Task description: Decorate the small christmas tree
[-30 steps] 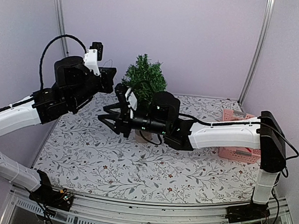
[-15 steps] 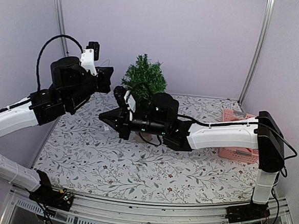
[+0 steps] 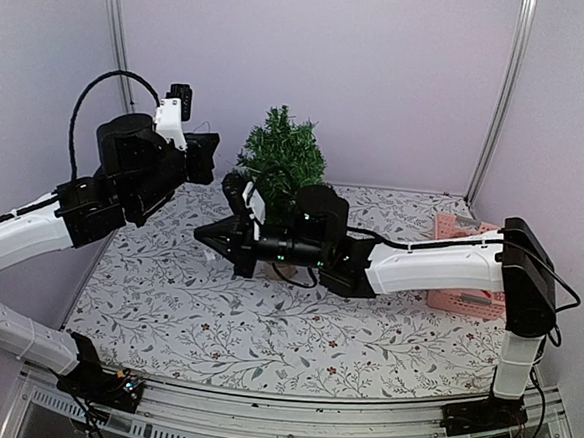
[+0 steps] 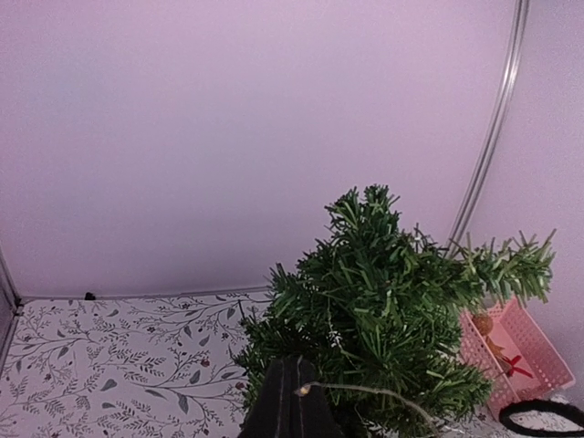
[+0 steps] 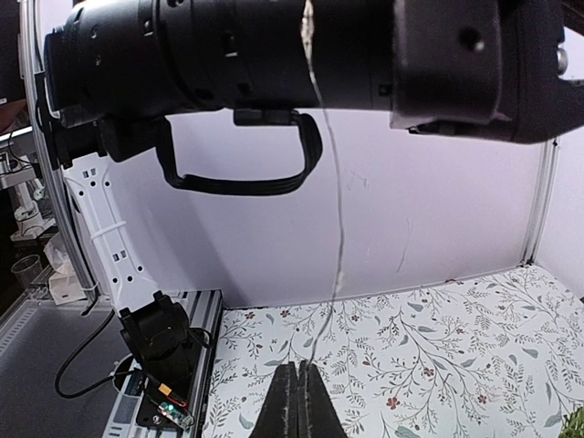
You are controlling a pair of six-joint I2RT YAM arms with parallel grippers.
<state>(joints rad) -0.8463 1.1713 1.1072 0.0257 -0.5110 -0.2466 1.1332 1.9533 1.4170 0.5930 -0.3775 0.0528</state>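
The small christmas tree [image 3: 281, 163] stands at the back of the table, dark green and bushy; in the left wrist view the tree [image 4: 392, 310] fills the lower right. My left gripper [image 3: 204, 158] hovers high, just left of the treetop. In its own view the left gripper [image 4: 292, 363] is shut on a thin light wire [image 4: 383, 392] that runs right into the branches. Low in front of the tree, my right gripper [image 3: 203, 235] points left. Seen from the right wrist, the right gripper [image 5: 299, 365] is shut on the same wire [image 5: 336, 228], which hangs down from the left arm [image 5: 274, 55].
A pink basket [image 3: 467, 231] sits at the table's right edge, partly behind the right forearm, and the basket [image 4: 511, 356] shows beyond the tree in the left wrist view. Walls and metal posts [image 3: 501, 103] enclose the floral tabletop [image 3: 264, 327].
The right gripper's jaws have closed from open onto the hanging wire. The left arm has barely moved.
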